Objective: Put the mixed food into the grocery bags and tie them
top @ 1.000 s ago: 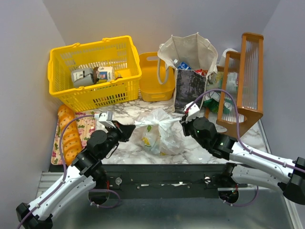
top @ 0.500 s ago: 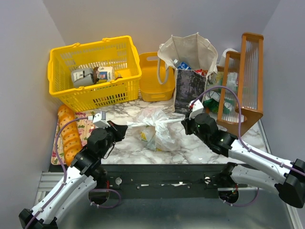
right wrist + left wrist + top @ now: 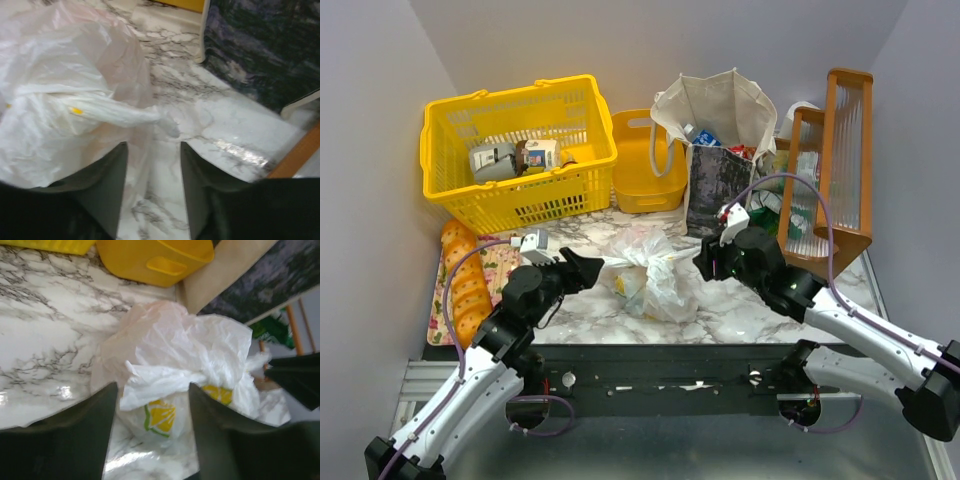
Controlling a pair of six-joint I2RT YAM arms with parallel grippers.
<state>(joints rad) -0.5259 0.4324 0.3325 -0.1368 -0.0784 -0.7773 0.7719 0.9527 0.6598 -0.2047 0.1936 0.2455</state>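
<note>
I see the white plastic bag (image 3: 645, 275) bunched on the marble table (image 3: 720, 308), between my two sets of fingers. My left gripper (image 3: 152, 390) stands open, a twisted bag ear lying loose in its gap. My right gripper (image 3: 152, 145) is open too, gripping nothing, with the other ear's tip just ahead. The canvas tote (image 3: 720, 150) stands beyond the right fingers.

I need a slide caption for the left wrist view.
Open left fingers flank a crumpled white plastic bag on the marble table.

Marble table (image 3: 745, 312) carries plastic bag (image 3: 655, 272), tote (image 3: 718, 172), yellow basket (image 3: 510, 195).
</note>
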